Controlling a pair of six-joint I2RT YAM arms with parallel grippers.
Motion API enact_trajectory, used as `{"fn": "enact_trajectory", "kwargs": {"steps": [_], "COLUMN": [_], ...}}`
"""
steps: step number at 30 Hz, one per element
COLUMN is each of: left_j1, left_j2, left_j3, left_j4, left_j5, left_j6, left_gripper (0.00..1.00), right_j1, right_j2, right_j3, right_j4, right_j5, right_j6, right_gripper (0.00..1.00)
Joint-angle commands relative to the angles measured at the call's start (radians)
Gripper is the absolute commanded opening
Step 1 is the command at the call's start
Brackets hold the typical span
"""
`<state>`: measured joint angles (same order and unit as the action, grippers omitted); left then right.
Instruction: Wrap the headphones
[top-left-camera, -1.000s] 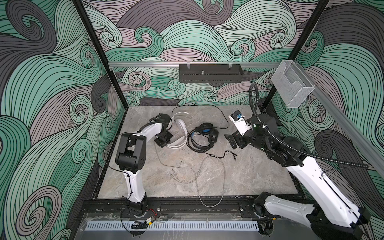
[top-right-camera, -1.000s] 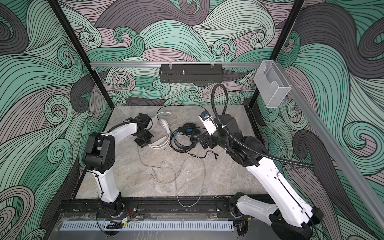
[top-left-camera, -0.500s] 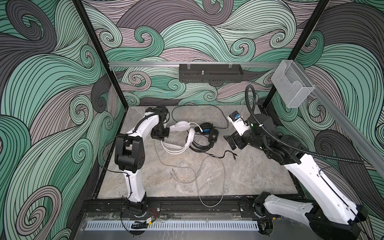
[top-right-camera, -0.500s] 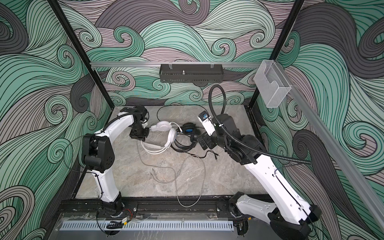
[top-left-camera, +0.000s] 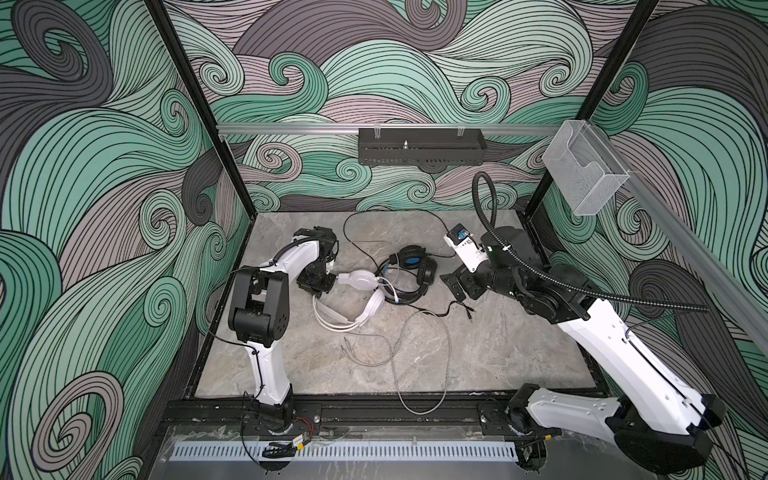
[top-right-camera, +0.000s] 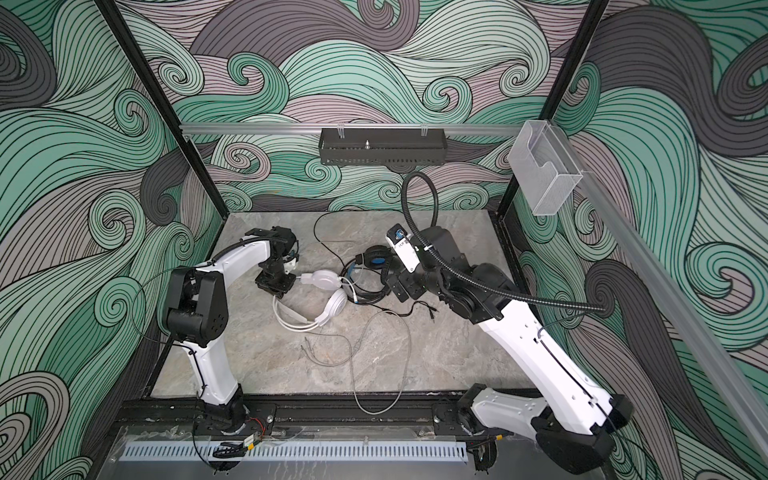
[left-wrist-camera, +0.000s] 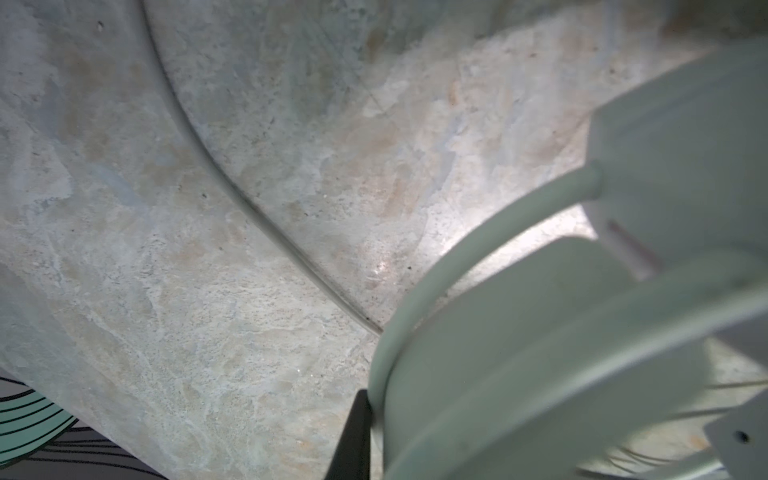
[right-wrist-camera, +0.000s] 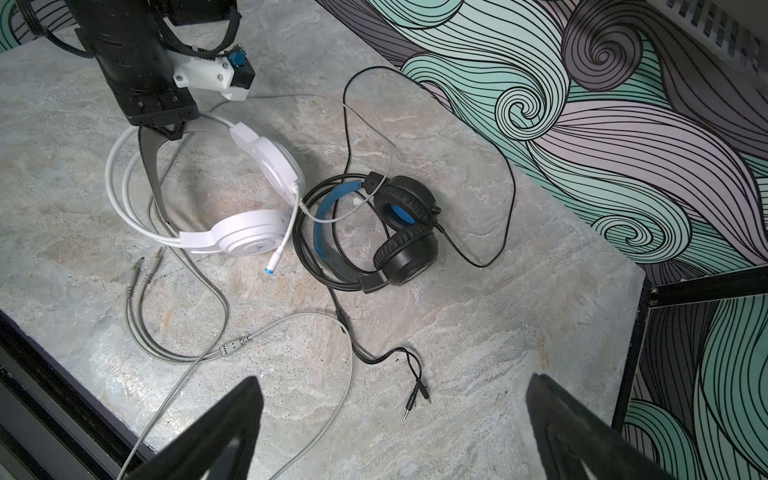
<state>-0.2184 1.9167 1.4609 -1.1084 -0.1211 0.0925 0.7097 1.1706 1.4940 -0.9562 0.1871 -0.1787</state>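
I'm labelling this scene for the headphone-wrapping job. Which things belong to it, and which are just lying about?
Belong to the job: white headset, its pale cable, black headset, its black cable.
Just lying about: black tray on the back rail, clear box on the side rail.

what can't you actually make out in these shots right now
- Left pincer: tips hidden under its own body in both top views; whether it grips the white headset is unclear.
- Left wrist view: white headset blurred, too close.
- Pale cable: cut off by the right wrist view's edge.
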Motion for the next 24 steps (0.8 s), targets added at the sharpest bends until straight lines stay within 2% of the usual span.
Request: {"fn": "enact_trajectory", "kwargs": {"steps": [1,4,5,7,9,12,16,20,22,24], "left_j1": [-0.010,-0.016,-0.016,-0.015,-0.016,-0.016,-0.015,-0.016,-0.016,-0.015], "left_j2": [0.014,0.029,0.032,0.037,0.039,0.017,-0.066,-0.232,-0.294,-0.291], "left_j3": [0.031,0.069,0.084,0.139,0.191,0.217,0.104,-0.153,-0.265,-0.296], "left_j4": [0.080,0.097,0.097,0.071,0.020,-0.077,-0.181,-0.069,0.048,0.078], "left_j5": [-0.055,-0.112,-0.124,-0.154,-0.165,-0.192,-0.173,-0.047,0.038,0.058], "left_j6": [-0.003,-0.050,-0.067,-0.126,-0.191,-0.348,-0.558,-0.748,-0.772,-0.804], "left_gripper": [0.22,0.35,0.42,0.65,0.73,0.77,0.77,0.77,0.76,0.76], "right_j1": [0.007,0.007,0.007,0.008,0.007,0.008,0.007,0.007,0.007,0.008], "right_j2": [-0.012,-0.022,-0.024,-0.024,-0.026,-0.031,-0.044,-0.057,-0.058,-0.060], "right_j3": [0.027,0.019,0.017,0.015,0.014,0.011,-0.006,-0.031,-0.038,-0.039], "right_j4": [-0.016,-0.017,-0.017,-0.017,-0.016,-0.016,-0.009,0.008,0.013,0.016], "right_j5": [0.015,0.039,0.041,0.037,0.034,0.036,0.045,0.039,0.023,0.010], "right_j6": [0.007,-0.004,-0.005,-0.003,0.002,0.002,-0.008,-0.012,-0.009,-0.004], "right_gripper": [0.99,1.00,0.99,1.00,1.00,1.00,1.00,1.00,1.00,0.99]}}
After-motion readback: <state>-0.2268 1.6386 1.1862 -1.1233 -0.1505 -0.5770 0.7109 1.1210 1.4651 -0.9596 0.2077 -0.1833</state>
